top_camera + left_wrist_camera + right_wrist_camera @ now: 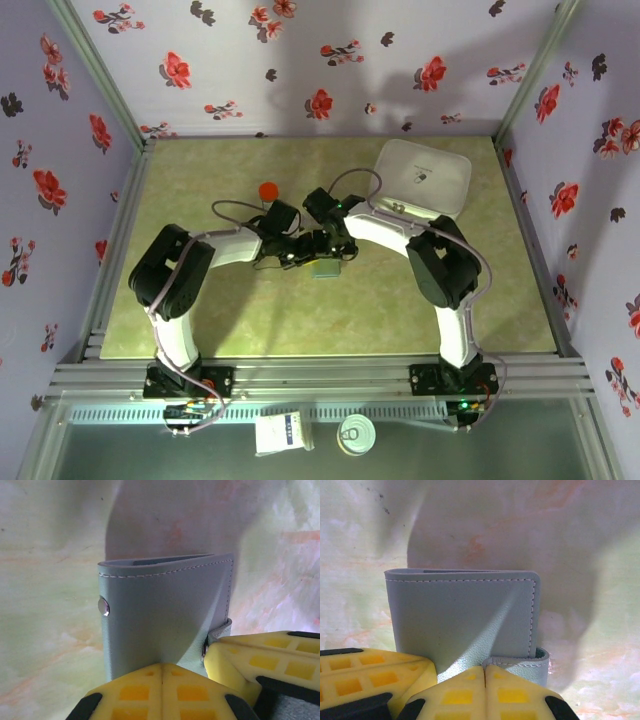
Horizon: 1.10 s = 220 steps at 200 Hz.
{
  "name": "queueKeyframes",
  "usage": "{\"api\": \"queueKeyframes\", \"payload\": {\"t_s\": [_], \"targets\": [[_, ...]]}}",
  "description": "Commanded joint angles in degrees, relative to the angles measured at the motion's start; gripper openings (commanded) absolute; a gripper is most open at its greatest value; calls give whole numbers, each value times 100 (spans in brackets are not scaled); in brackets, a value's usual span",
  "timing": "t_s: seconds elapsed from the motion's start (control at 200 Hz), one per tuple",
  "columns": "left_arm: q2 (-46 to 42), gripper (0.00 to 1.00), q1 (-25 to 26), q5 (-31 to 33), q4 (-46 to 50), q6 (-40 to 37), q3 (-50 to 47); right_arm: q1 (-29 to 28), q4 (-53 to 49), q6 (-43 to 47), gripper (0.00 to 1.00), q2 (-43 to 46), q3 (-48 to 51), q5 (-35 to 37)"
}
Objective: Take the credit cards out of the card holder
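Card holder point(165, 615) of smooth grey-blue leather, a flat folded rectangle with rounded corners and pale stitching along its edges, stood off the pale green marbled counter point(200, 320) near its middle, between the 2 arms. One round metal snap stud point(103, 606) shone on its left edge, and a narrow strap curled around the lower corner (seen best from the right wrist). A dark slit ran along its top fold; whether cards sat inside could not be told. The left gripper point(162, 680), yellow and waffle-textured, had its jaws clamped on the holder's lower edge. The right gripper point(484, 680) had its jaws pinched together on the strap corner.
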State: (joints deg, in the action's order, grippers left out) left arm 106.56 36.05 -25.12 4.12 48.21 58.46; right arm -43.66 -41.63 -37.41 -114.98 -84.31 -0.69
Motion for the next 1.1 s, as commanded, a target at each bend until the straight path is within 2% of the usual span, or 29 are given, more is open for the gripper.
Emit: {"api": "queueKeyframes", "payload": {"t_s": [0.0,0.305,0.46,0.695,0.805,0.89,1.095], "targets": [[376,0,-18,328,596,-210,-13,-28,-589,183,0,-60,19,423],[471,0,-318,688,1041,-457,-228,-37,-1559,431,0,-174,-330,1711],[464,0,-339,754,1169,-554,-203,-37,-1607,471,0,-82,-360,1835],[253,0,-292,444,1136,-528,4,115,-1026,401,0,406,-89,1212],[127,0,-250,221,1035,-443,125,262,-748,359,14,576,109,810],[66,5,-200,116,962,-379,191,377,-537,348,21,634,255,505],[-30,15,-94,-41,737,-182,228,592,-113,365,25,679,577,-12]]}}
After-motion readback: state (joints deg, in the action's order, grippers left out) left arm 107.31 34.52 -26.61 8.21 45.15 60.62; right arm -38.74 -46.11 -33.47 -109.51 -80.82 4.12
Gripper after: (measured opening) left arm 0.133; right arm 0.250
